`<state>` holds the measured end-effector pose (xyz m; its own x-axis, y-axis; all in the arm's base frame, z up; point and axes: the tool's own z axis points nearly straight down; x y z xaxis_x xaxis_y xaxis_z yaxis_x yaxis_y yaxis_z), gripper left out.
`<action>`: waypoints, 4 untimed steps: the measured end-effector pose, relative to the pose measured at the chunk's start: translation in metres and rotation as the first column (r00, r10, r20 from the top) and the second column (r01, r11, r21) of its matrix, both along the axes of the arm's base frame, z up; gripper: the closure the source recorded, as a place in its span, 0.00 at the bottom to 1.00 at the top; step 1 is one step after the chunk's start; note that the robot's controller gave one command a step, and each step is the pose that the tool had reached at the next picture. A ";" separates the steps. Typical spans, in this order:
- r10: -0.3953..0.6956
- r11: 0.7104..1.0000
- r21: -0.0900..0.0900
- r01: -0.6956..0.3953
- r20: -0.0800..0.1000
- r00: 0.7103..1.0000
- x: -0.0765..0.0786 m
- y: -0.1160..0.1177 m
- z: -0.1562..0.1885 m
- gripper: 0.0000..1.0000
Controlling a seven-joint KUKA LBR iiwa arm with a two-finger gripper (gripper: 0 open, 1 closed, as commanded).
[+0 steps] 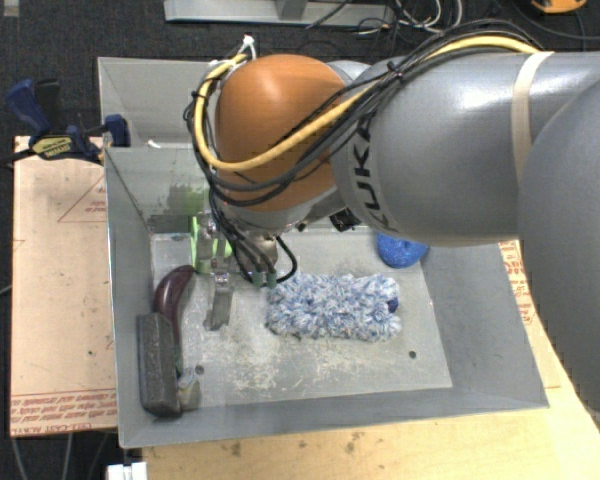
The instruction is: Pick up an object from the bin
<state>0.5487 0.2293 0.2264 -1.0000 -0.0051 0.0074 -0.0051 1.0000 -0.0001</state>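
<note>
My gripper (218, 308) hangs low in the bin's left half, under the arm's wrist, and most of it is hidden. Just left of it lies a dark purple curved thing (170, 288), close to the gripper but apart from it. A long grey block (158, 364) lies in front of that, along the left wall. To the gripper's right, a small gap away, rests a fluffy blue-and-white chenille pad (332, 306). A green thing (194, 233) shows at the gripper's upper left, partly covered by the wrist.
A blue ball (401, 252) sits behind the pad, half under the arm. The arm and its orange cover with cables hang over the bin's back and right. Bare floor with fine crumbs lies in front of the gripper and pad.
</note>
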 end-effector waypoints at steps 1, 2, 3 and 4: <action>-0.004 1.000 0.002 0.004 0.008 1.000 0.002 -0.001 0.005 0.00; -0.074 0.997 0.005 0.074 0.013 0.997 0.018 -0.035 -0.031 0.00; -0.031 1.000 0.000 0.031 0.007 0.999 0.007 -0.076 -0.061 0.00; 0.205 0.979 0.001 -0.205 0.009 0.979 0.005 -0.105 -0.093 0.00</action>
<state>0.5535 0.1247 0.1337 -0.9776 -0.2105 -0.0017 -0.2105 0.9776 0.0006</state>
